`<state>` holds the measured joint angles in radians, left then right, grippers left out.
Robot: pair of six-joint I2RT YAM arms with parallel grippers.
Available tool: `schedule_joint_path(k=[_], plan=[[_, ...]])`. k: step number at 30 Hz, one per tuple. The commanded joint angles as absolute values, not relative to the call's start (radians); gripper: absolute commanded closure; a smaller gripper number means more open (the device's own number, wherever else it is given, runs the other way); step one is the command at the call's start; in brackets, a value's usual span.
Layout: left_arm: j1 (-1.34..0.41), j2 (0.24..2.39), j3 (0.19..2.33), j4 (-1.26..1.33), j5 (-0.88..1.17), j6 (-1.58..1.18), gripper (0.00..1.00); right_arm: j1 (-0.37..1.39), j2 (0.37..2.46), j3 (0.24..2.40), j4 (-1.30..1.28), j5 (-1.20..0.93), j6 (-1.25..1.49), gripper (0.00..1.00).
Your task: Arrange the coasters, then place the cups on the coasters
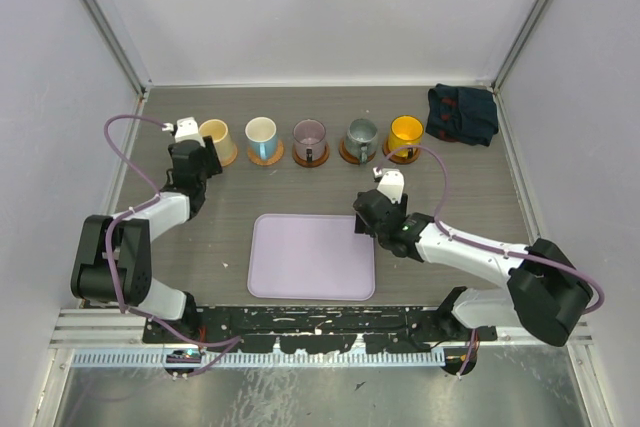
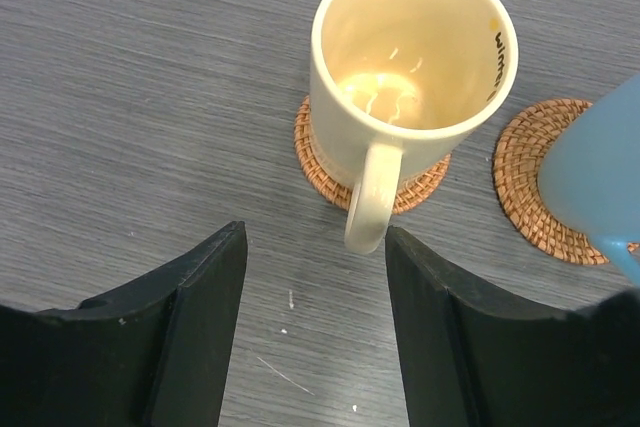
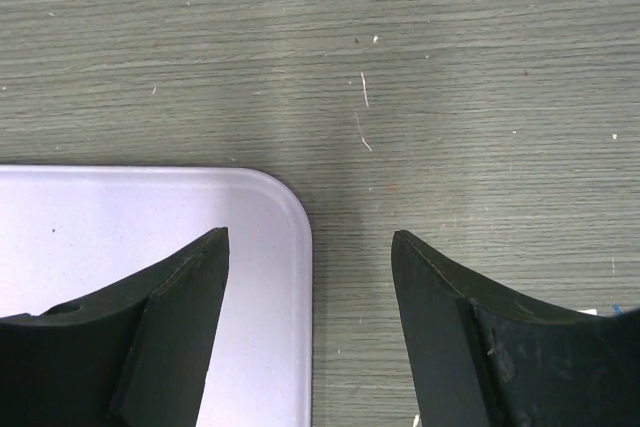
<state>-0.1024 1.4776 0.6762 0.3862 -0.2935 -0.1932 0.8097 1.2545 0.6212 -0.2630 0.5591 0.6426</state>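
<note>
Top view: five cups in a row along the far side of the tabletop, each on its own coaster; cream-yellow cup far left, then light-blue cup with blue handle, purple cup, grey-green cup, yellow-orange cup; dark cloth beyond the right end; lavender tray near centre, nothing on it.

Left pincer was roughly half open and held nothing; the cream-yellow cup's handle pointed back at it, sitting just past the fingertips and a bit toward the right finger, not touching either as far as I could tell; cup stood upright on its coaster, with woven rim showing at the near side.

Right pincer was open wide and empty, hanging over the tray's corner and bare tabletop, well apart from the cups.

Judged: placement looked done or nearly so; the step in hand was getting the left pincer clear of the last cup. To do it well: keep the jaws apart; back out straight along the handle's line, or lift first; no sideways swing, since the right finger was close to the handle and the blue-handled cup's coaster lay just beside; a clip there could drag the cup off its coaster.
</note>
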Motion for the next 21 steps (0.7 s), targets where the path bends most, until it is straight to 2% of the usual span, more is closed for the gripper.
schedule_joint_path(k=[1, 21], plan=[[-0.096, 1.47, 0.691, 0.415, -0.321, -0.183, 0.41, 0.807, 1.214, 0.626, -0.244, 0.577, 0.663, 0.29], [-0.097, 1.455, 0.689, 0.389, -0.336, -0.193, 0.41, 0.807, 1.203, 0.648, -0.274, 0.593, 0.658, 0.29]])
